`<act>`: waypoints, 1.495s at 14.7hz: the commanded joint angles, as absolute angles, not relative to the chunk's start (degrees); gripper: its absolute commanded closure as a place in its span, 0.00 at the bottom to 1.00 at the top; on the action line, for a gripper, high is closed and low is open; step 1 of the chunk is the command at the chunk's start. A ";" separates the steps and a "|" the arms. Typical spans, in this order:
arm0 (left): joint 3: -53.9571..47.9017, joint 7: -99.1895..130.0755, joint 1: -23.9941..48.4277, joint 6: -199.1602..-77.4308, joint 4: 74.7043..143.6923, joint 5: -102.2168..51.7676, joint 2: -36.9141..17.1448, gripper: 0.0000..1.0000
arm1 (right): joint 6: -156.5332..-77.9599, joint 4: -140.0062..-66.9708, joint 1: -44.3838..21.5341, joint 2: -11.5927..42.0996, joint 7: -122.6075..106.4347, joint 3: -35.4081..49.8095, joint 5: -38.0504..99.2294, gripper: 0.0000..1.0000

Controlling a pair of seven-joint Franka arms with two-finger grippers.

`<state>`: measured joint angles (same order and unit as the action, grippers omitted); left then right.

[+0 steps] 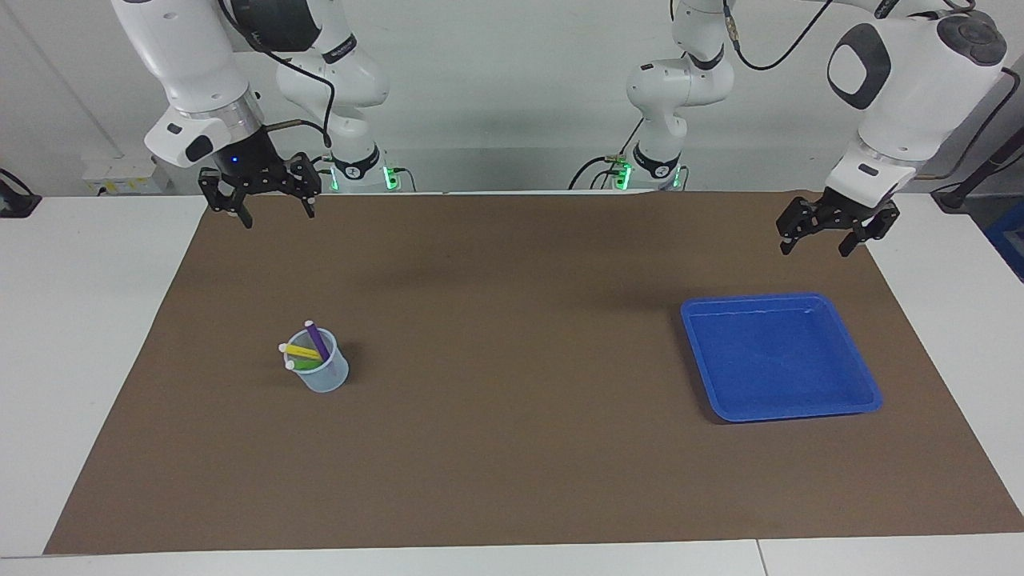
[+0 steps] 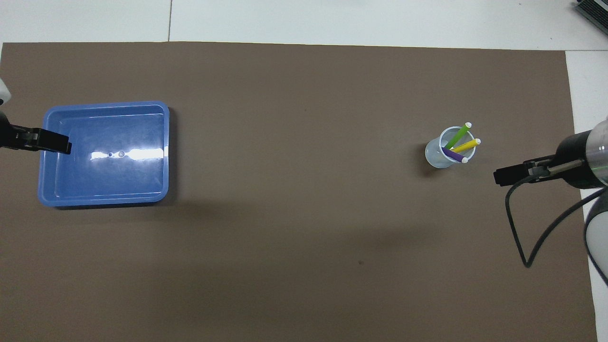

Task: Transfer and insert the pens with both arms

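Note:
A clear cup [image 1: 326, 374] [image 2: 433, 156] stands on the brown mat toward the right arm's end. In it lean the three pens, purple [image 1: 318, 340] [image 2: 451, 155], yellow [image 1: 304, 351] [image 2: 466, 145] and green [image 1: 306, 365] [image 2: 457, 137]. My right gripper [image 1: 277, 218] [image 2: 502, 177] hangs open and empty, high over the mat's edge at the right arm's end, well clear of the cup. My left gripper [image 1: 814, 250] [image 2: 61, 145] is also open and empty, raised over the edge of the blue tray at the left arm's end.
The blue tray [image 1: 780, 298] [image 2: 104, 104] lies on the mat toward the left arm's end with nothing in it. The brown mat [image 1: 512, 448] covers most of the white table. A black cable [image 2: 515, 237] loops down from the right wrist.

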<state>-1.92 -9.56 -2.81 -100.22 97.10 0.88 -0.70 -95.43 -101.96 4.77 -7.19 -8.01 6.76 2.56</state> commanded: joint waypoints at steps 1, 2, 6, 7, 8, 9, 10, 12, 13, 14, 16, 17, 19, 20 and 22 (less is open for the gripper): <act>-2.46 -10.37 -2.82 -99.49 96.94 2.02 -0.18 0.00 | -93.87 -102.57 5.54 -8.44 -6.77 7.03 0.88 0.00; -2.63 -10.89 -2.55 -98.62 96.94 2.02 -0.09 0.00 | -94.13 -102.48 5.54 -8.44 -6.68 7.03 0.88 0.00; -4.22 -10.46 1.76 -99.75 96.95 1.85 0.70 0.00 | -94.66 -102.39 5.10 -8.35 -6.59 7.21 1.05 0.00; -4.22 -10.37 1.67 -99.15 97.20 1.85 0.79 0.00 | -94.75 -102.39 5.01 -8.35 -6.50 7.21 1.14 0.00; -4.22 -10.46 1.50 -98.36 97.29 1.85 0.88 0.00 | -94.83 -102.31 5.01 -8.35 -6.59 7.21 1.32 0.00; -4.22 -10.46 1.15 -98.70 97.21 1.85 0.88 0.00 | -94.92 -102.30 4.92 -8.35 -6.50 7.21 1.49 0.00; -4.13 -10.46 0.97 -99.14 97.21 1.85 0.88 0.00 | -94.92 -102.39 4.75 -8.35 -6.50 7.29 1.58 0.00; -3.87 -10.46 0.88 -99.40 97.21 1.85 0.88 0.00 | -94.92 -102.39 4.66 -8.35 -6.50 7.47 1.67 0.00; -3.69 -10.55 0.79 -99.23 97.21 1.85 0.79 0.00 | -94.92 -102.39 4.75 -8.35 -6.50 7.56 1.58 0.00; -3.69 -10.55 0.70 -98.62 97.21 1.85 0.88 0.00 | -94.92 -102.39 4.75 -8.35 -6.50 7.56 1.67 0.00; -3.60 -10.55 0.70 -99.22 97.21 1.85 0.88 0.00 | -94.92 -102.39 4.75 -8.35 -6.50 7.56 1.67 0.00; -3.60 -10.55 0.70 -99.23 97.21 1.85 0.88 0.00 | -94.92 -102.39 4.75 -8.35 -6.50 7.56 1.67 0.00; -3.43 -10.37 0.27 -98.44 97.29 1.85 0.97 0.00 | -94.83 -102.39 4.75 -8.35 -6.59 7.56 1.76 0.00; -3.51 -10.37 -0.43 -98.87 97.21 1.85 0.97 0.00 | -94.75 -102.39 4.75 -8.44 -6.59 7.56 1.76 0.00; -3.43 -9.93 -0.61 -98.97 97.03 1.76 0.88 0.00 | -94.83 -102.31 4.75 -8.35 -6.59 7.56 1.85 0.00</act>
